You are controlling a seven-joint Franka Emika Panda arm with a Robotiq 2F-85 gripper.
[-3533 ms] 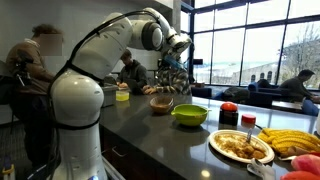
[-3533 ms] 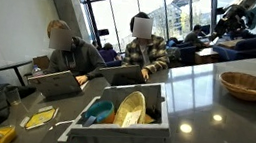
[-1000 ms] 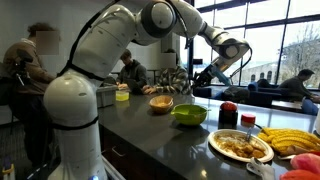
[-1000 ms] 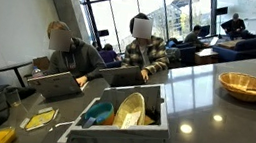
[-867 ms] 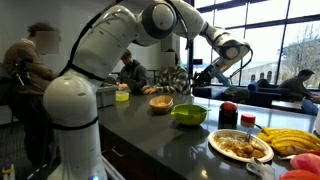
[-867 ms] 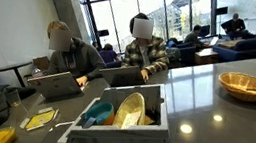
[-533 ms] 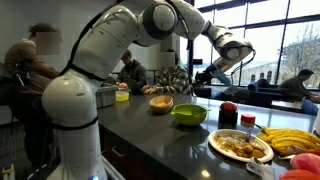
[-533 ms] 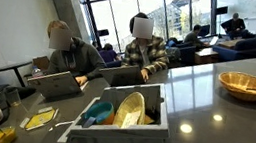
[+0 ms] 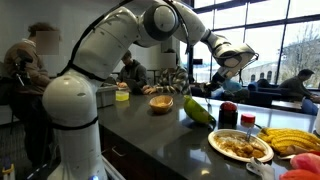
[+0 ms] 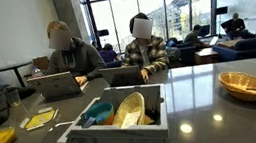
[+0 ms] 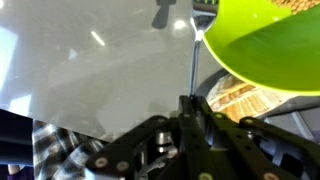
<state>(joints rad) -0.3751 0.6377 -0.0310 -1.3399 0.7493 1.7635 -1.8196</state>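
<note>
One green bowl rests steeply tilted just beside the plate of food, its lower edge on the dark bench. The hand is pinched narrow on a metal utensil's handle. In the wrist view the wicker bowl shows beneath the green bowl.

the dark counter bears a wicker bowl, a plate of food and bananas

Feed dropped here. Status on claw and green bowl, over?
Claw shut on metal utensil handle. Bowl tilted steeply on the counter. Plate of food close beside it.
</note>
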